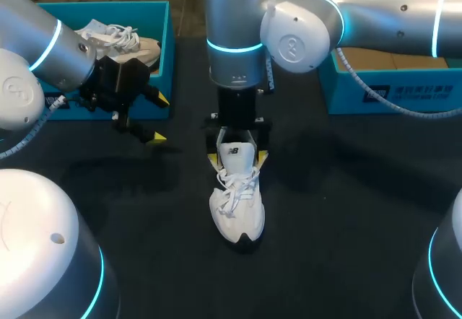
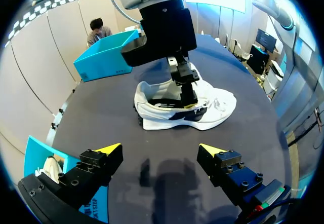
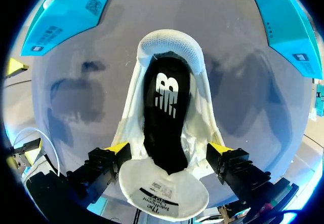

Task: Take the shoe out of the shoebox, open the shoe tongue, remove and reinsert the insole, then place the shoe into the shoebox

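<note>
On the dark table (image 1: 346, 189), 2 teal boxes stand at the far side: the left shoebox (image 1: 164, 52) holds a second white shoe (image 1: 119, 41), and the right shoebox (image 1: 390, 92) stands well apart from it. Between them, nearer, 1 white shoe (image 1: 238, 211) stands upright, toe pointing near. The right gripper (image 1: 237, 160) straddles its tongue from above; it is open, not clamping. The left gripper (image 1: 157, 119) hangs spread wide, holding nothing, just beside the left shoebox.

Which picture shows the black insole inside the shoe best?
The right wrist view: it looks straight into the shoe, so most of the black insole shows. The left wrist view sees the shoe side-on, with only a dark sliver in its opening. In the head view the insole is hidden.
</note>
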Controlling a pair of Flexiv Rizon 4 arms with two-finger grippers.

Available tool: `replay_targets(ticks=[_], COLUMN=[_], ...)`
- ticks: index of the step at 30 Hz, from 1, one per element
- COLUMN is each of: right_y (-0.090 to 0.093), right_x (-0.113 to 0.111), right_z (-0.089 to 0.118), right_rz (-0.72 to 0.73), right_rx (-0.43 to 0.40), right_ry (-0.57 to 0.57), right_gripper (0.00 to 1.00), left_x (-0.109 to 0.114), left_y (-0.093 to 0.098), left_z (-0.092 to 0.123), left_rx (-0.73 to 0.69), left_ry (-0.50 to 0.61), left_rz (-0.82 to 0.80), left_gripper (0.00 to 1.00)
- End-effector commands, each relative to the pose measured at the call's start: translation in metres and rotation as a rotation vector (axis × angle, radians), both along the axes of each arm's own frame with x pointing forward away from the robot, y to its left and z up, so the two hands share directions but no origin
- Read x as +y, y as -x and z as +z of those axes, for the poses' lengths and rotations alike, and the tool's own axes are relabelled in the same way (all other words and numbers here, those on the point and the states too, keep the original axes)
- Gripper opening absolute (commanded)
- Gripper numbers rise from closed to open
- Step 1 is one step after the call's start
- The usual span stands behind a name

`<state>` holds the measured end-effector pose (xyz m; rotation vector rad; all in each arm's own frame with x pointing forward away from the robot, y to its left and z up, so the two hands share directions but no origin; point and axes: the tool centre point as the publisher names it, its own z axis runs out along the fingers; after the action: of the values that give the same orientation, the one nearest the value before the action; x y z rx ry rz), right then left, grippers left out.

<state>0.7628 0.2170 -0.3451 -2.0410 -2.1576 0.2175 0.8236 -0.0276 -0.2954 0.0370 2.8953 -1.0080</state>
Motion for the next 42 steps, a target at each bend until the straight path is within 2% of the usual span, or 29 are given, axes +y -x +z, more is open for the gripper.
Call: replay_targets(ticks=[1,11,24,31,40,41,42], right_y=[0.003,0.013,0.044,0.067,0.079,0.080,0.081], right_x=[0.002,0.006,0.012,0.014,0.019,0.021,0.022], right_z=[0.006,0.021,0.042,0.059,0.071,0.074,0.076], right_rz=[0.002,-0.011,-0.074,-0.142,-0.167,-0.172,-0.172], right_rx=[-0.002,0.009,0.016,0.016,0.016,0.016,0.017], right_ry=[0.008,0.024,0.042,0.072,0.081,0.089,0.093], right_gripper=[1.00,1.00,1.00,1.00,1.00,0.98,0.83], left_x=[0.000,0.000,0.000,0.000,0.000,0.000,0.000], left_y=[0.000,0.000,0.000,0.000,0.000,0.000,0.000], left_z=[0.000,0.000,0.000,0.000,0.000,0.000,0.000], left_rx=[0.000,0.000,0.000,0.000,0.000,0.000,0.000], left_ry=[-0.002,-0.002,-0.002,-0.002,-0.002,-0.002,-0.002], left_rz=[-0.001,-0.001,-0.001,-0.001,-0.001,-0.001,-0.001], left_gripper=[1.00,1.00,1.00,1.00,1.00,1.00,1.00])
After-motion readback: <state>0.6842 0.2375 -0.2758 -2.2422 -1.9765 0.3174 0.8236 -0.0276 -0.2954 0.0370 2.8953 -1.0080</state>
